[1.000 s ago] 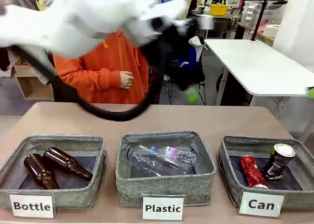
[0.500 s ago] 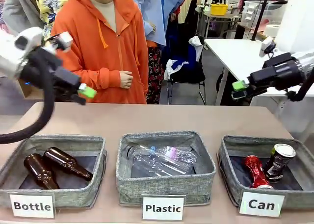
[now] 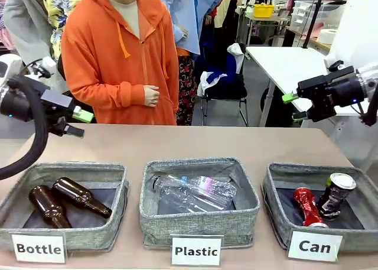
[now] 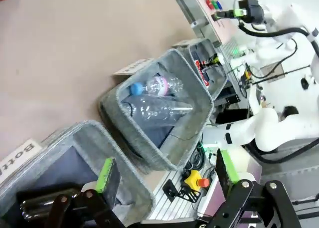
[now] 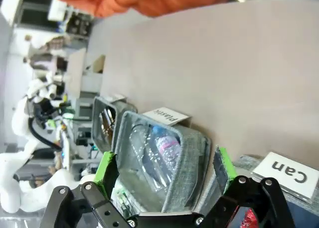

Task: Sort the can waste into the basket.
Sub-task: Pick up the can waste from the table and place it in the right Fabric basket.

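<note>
Two cans lie in the grey woven basket [image 3: 273, 194] behind the "Can" card [image 3: 315, 246] at the right: a crushed shiny red can [image 3: 306, 206] and a dark can with a silver top [image 3: 335, 194] leaning beside it. My left gripper [image 3: 77, 123] hovers open and empty above the table's far left. High at the far right, my right gripper [image 3: 293, 106] is likewise open and holds nothing. In the left wrist view the open gripper [image 4: 167, 170] looks down the row of bins, with the red can [image 4: 203, 71] far off. In the right wrist view the open gripper [image 5: 164, 169] frames the "Plastic" bin.
The middle bin [image 3: 199, 223], carded "Plastic", holds clear bottles [image 3: 192, 192]. The left bin [image 3: 65, 234], carded "Bottle", holds two brown glass bottles [image 3: 66, 200]. A person in an orange hoodie [image 3: 121, 57] stands at the far side. Bare tabletop [image 3: 195, 143] lies behind the bins.
My left arm swung from across the middle back to the far left and sank a little. The right gripper came in from the right and edged outward. The cans stayed in the basket.
</note>
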`<state>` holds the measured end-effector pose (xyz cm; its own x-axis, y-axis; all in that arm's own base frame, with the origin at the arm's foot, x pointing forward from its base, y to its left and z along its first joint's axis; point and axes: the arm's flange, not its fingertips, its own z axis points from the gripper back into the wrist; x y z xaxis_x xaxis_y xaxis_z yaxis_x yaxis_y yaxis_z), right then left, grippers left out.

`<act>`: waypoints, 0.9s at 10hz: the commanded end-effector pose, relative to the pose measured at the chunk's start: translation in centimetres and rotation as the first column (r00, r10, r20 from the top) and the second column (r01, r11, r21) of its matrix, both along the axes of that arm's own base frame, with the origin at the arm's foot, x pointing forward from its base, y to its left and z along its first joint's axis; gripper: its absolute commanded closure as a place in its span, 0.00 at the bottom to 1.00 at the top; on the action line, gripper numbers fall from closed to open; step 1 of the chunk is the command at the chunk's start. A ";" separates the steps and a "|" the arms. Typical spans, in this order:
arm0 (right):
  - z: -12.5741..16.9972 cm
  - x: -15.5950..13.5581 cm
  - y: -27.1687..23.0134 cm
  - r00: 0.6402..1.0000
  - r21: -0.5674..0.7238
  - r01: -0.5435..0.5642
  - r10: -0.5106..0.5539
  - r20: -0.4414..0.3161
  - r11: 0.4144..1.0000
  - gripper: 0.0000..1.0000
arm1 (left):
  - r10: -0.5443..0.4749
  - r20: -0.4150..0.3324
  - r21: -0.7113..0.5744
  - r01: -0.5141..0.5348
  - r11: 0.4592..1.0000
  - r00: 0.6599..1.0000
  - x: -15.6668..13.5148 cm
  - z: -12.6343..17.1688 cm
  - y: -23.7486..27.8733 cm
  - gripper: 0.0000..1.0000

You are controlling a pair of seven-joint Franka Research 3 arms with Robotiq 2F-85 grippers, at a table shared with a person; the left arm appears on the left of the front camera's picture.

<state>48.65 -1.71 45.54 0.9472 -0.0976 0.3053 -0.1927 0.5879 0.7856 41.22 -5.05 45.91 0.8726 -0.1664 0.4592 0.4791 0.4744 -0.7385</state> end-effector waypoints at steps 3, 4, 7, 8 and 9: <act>-0.5 -0.4 1.1 0.997 0.039 -0.068 0.067 0.035 0.997 0.00 | -0.021 0.020 0.020 0.020 1.000 1.000 0.0 0.8 -0.6 0.00; -0.5 -0.4 1.1 0.997 0.039 -0.068 0.067 0.035 0.997 0.00 | -0.021 0.020 0.020 0.020 1.000 1.000 0.0 0.8 -0.6 0.00; -0.5 -0.4 1.1 0.997 0.039 -0.068 0.067 0.035 0.997 0.00 | -0.021 0.020 0.020 0.020 1.000 1.000 0.0 0.8 -0.6 0.00; -0.5 -0.4 1.1 0.997 0.039 -0.068 0.067 0.035 0.997 0.00 | -0.021 0.020 0.020 0.020 1.000 1.000 0.0 0.8 -0.6 0.00; -0.5 -0.4 1.1 0.997 0.039 -0.068 0.067 0.035 0.997 0.00 | -0.021 0.020 0.020 0.020 1.000 1.000 0.0 0.8 -0.6 0.00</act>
